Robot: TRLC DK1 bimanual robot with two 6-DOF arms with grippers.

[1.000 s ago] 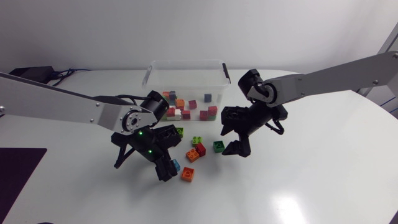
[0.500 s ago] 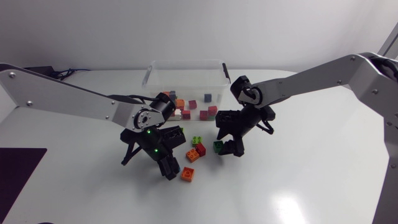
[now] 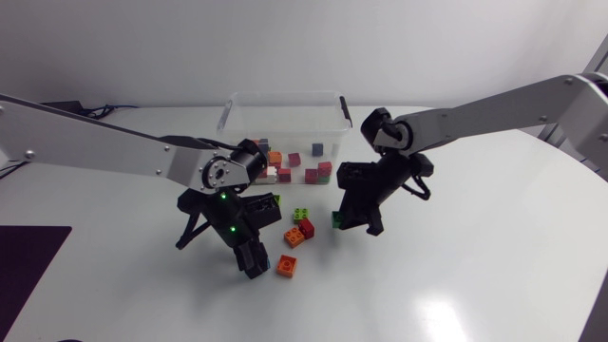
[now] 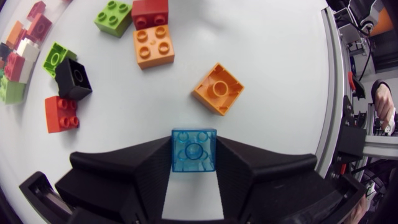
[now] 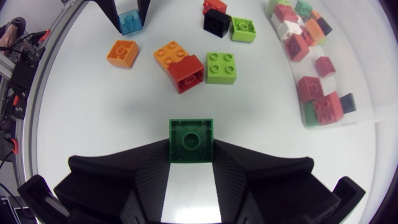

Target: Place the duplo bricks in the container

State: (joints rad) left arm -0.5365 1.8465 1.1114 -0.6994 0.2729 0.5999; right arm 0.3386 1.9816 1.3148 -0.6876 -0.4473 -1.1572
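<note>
Where the left arm [image 3: 114,152] ends, the left gripper [image 4: 194,163] points down at the white table [image 3: 456,275]. Its two fingers press on both sides of a see-through blue brick [image 4: 194,148], so it is clamped on that brick. Just ahead of it an orange brick [image 3: 286,267] lies flat on the table, near the blue one but not touching it.

A bit further to the right sits a small bunch of bricks. A light orange brick [image 3: 295,237] and a red brick [image 3: 307,228] touch each other, and a lime green brick [image 3: 300,214] sits just beside them. Closer to the box are a black brick [image 4: 74,79], a second lime brick [image 4: 56,57] and a red-orange brick [image 4: 61,114].

At the back of the table, between the two arms, stands the clear container [image 3: 285,97]. Lots of little bricks [image 3: 309,174] already lie inside it, red, white, orange and more.

To the right of the bunch, the right gripper [image 5: 191,152] also points down. Its fingers squeeze a dark green brick [image 5: 191,137] from both sides. The right arm [image 3: 494,109] comes in from the right side.
</note>
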